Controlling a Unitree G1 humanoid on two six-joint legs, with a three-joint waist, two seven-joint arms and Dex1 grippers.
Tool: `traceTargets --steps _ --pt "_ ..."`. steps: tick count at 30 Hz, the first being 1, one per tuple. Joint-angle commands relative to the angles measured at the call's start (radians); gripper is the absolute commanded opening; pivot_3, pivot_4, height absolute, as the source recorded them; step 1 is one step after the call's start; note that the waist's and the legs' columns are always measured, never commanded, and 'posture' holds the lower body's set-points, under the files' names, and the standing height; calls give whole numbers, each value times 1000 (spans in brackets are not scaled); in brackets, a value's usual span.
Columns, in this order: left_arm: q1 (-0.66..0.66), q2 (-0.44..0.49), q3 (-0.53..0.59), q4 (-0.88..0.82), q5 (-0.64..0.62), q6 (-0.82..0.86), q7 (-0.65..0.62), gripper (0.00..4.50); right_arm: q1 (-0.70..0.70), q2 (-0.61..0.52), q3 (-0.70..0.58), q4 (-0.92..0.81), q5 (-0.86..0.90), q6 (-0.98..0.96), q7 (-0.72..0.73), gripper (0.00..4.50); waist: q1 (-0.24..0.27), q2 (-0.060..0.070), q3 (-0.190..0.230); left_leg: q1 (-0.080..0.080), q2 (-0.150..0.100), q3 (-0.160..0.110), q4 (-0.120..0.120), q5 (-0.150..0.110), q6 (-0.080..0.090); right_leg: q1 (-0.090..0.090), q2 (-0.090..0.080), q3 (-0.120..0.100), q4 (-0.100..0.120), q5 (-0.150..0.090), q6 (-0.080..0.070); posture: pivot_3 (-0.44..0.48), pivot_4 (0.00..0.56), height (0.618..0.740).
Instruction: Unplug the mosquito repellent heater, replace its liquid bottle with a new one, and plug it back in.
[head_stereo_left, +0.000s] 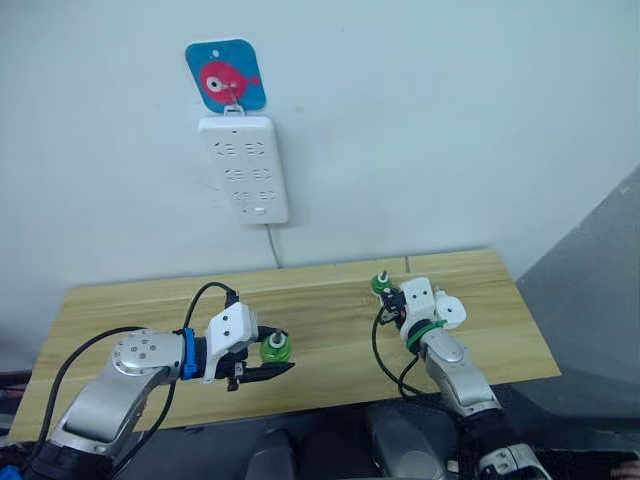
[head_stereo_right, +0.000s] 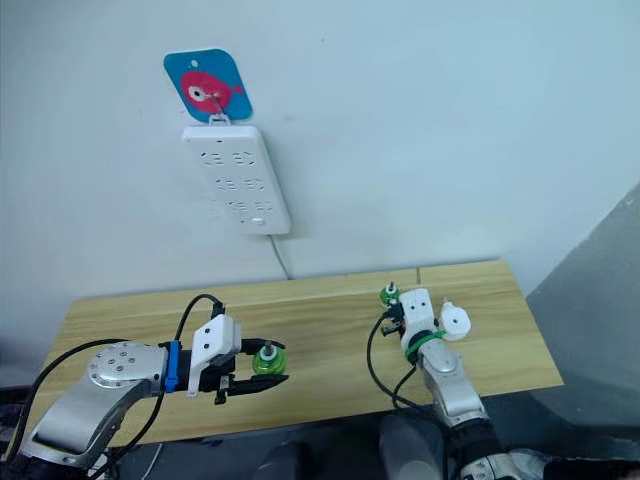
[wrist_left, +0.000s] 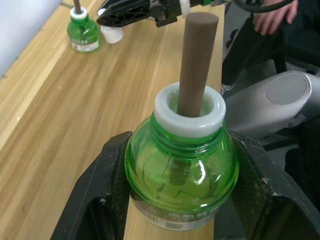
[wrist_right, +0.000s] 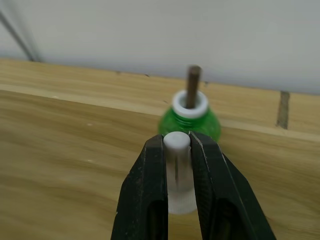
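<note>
- Lower left of frame: left claw (head_stereo_left: 268, 362) clamped on a green bottle (wrist_left: 181, 180), upright, wick up, near the surface (head_stereo_left: 320, 300) front edge.
- Centre: bare wood between claws.
- Right: right claw (wrist_right: 177, 150) clamped on a small white cap (wrist_right: 177, 145); second green bottle (head_stereo_left: 381, 283) upright just beyond.

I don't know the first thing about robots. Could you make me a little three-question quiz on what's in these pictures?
1. Multiple choice: what is the left gripper shut on?
A. a white plug
B. a green bottle with a brown wick
C. a cable
2. True or false: the white power strip lies flat on the wooden table.
3. Fill in: the right gripper pinches a small white cap, and just beyond it stands a second green ____.

Key: 1 B. 2 False, it hangs on the wall above the table. 3 bottle.
</note>
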Motion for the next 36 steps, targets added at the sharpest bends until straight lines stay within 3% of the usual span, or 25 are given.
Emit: traceTargets --steps 1,6,13,17,22,26,31,36 --pt "21 15 39 -61 -24 16 6 2288 -38 12 -26 77 -17 -78 -21 328 5 1 2 0 0 0 -1 0 0 0 0 0 0 0 0 -99 220 740" --pt "36 14 49 -86 -30 35 15 2288 -62 14 -39 165 -20 -124 -18 328 20 1 3 0 0 -1 -1 0 0 0 0 -1 0 0 -1 -89 221 740" --pt "32 7 51 -81 -27 37 17 2288 -42 20 -61 126 -14 -145 -12 2782 38 1 7 0 0 0 -1 0 0 0 0 0 0 0 -1 -96 217 740" --pt "9 -7 42 -61 -24 30 19 2288 22 3 -63 -39 -4 -111 10 4240 39 1 9 0 0 -1 -1 0 0 0 0 0 -1 -1 -1 -105 204 740" --pt "-32 -27 27 -29 -15 17 15 2288 183 -69 -37 -452 80 67 131 4253 42 2 9 -3 0 -3 -2 0 -1 -1 -1 -3 -3 -1 -1 -112 182 740" --pt "-75 -45 23 -6 -30 20 -1 2288 253 -243 6 -810 194 294 304 4253 43 2 9 -4 0 -4 -1 0 -1 -1 -1 -4 -5 -1 -1 -136 174 740" --pt "-149 -50 -5 24 -57 19 -69 2288 68 -423 87 -996 360 558 511 4253 33 1 8 -3 0 -2 0 0 -1 0 -1 -3 -5 0 0 -165 161 740" --pt "-242 -85 -37 61 -72 14 -106 2288 -156 -407 147 -953 463 693 605 4253 35 -2 5 -5 0 -4 0 0 -1 0 0 -5 -6 1 0 -179 140 740"
